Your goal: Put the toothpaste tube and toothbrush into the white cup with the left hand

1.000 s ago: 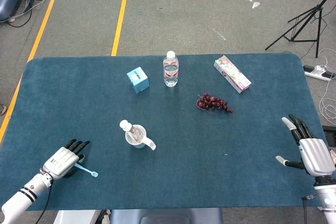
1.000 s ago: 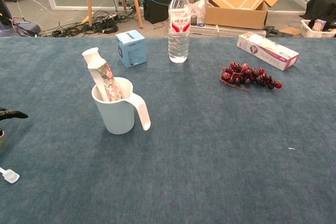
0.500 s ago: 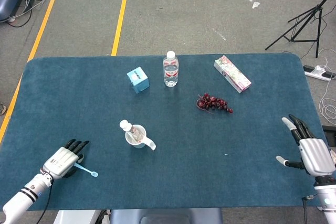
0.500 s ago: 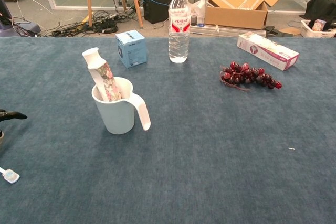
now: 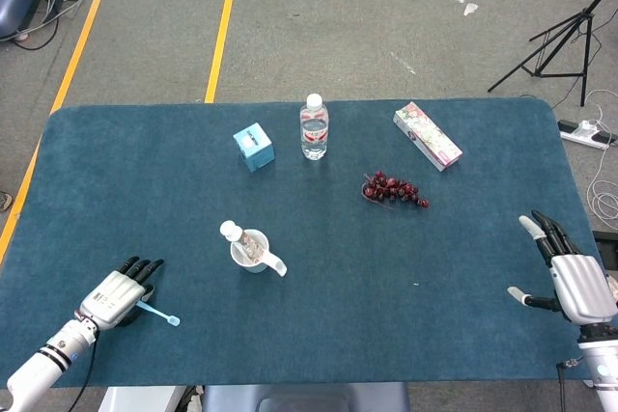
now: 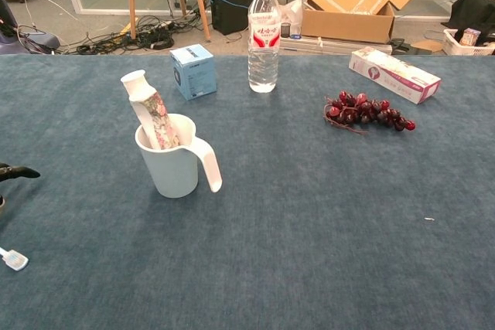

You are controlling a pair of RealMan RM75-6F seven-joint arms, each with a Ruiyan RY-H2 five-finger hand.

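Observation:
The white cup (image 5: 253, 252) (image 6: 174, 166) stands left of the table's middle, its handle toward the front right. A floral toothpaste tube (image 5: 243, 241) (image 6: 153, 117) stands tilted inside it, white cap up. The light blue toothbrush (image 5: 160, 313) lies on the cloth near the front left corner, and only its head (image 6: 14, 260) shows in the chest view. My left hand (image 5: 118, 295) lies low over the handle end with fingers stretched out, gripping nothing I can see. One of its fingertips (image 6: 18, 171) shows at the chest view's left edge. My right hand (image 5: 572, 275) is open at the far right.
A water bottle (image 5: 314, 127) and a small blue box (image 5: 254, 147) stand behind the cup. A bunch of dark grapes (image 5: 393, 189) and a pink patterned box (image 5: 427, 135) lie at the back right. The table's front edge (image 5: 309, 382) runs close behind both hands.
My left hand has slipped slightly back toward the front left corner. The toothbrush has shifted slightly with it; the cup and right hand have stayed put.

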